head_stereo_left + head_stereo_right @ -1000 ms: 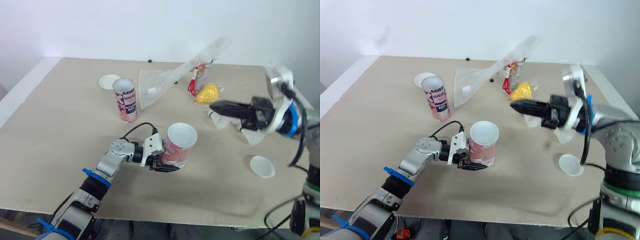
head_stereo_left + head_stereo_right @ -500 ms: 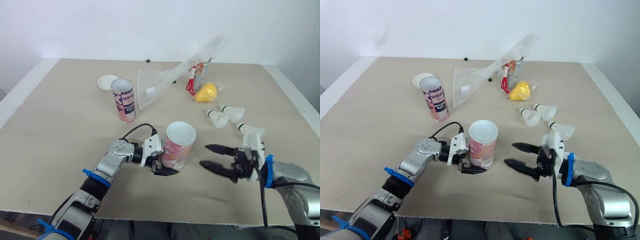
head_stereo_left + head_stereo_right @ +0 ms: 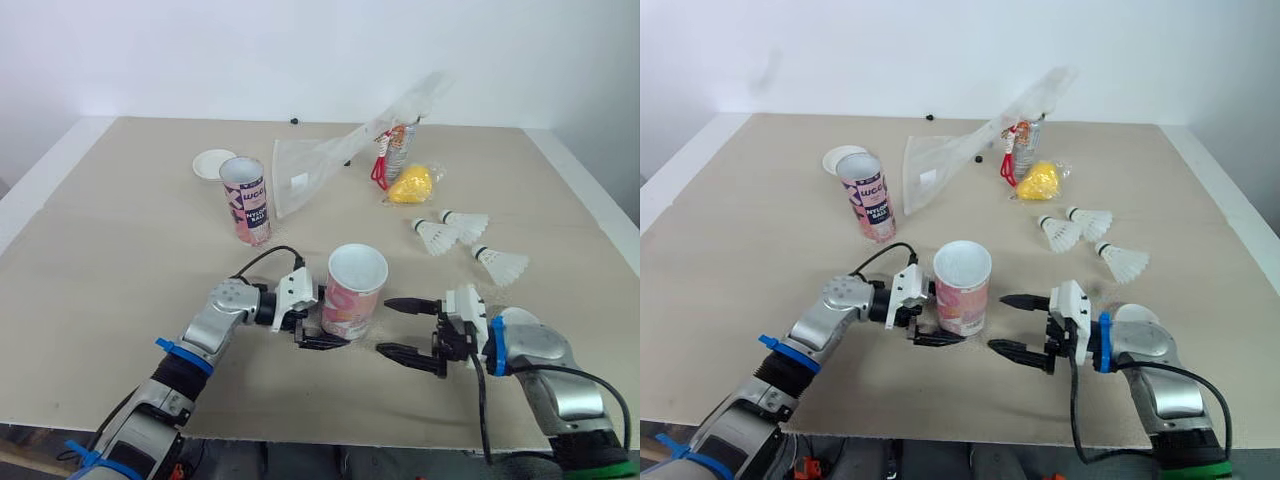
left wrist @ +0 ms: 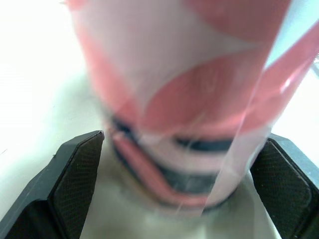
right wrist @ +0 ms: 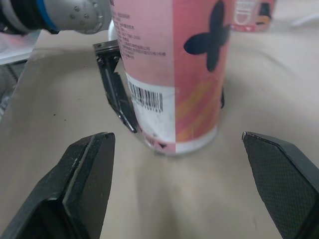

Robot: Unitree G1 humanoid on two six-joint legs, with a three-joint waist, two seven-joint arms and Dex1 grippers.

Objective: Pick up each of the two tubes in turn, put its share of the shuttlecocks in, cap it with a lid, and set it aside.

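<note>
- The pink tube [image 3: 352, 292] stood upright on the beige table [image 3: 120, 260], near its front edge, with its open mouth up.
- The left gripper [image 3: 335, 322] was clenched on the pink tube low at its base, 1 black finger on each side; in the left wrist view both pads pressed against the tube's wall.
- The right gripper [image 3: 384, 326] lay low over the table just to the right of the pink tube, released, its 2 fingers spread wide and pointing at the tube without touching it.
- A second tube [image 3: 247, 200], also upright and uncapped, stood farther back and to the left, well apart from both grippers.
- A white lid [image 3: 214, 163] lay flat just behind the second tube.
- 3 shuttlecocks [image 3: 435, 236] lay on their sides to the right, behind the right gripper.
- A clear plastic bag [image 3: 335, 155] and a yellow object [image 3: 414, 186] sat toward the back of the table.
</note>
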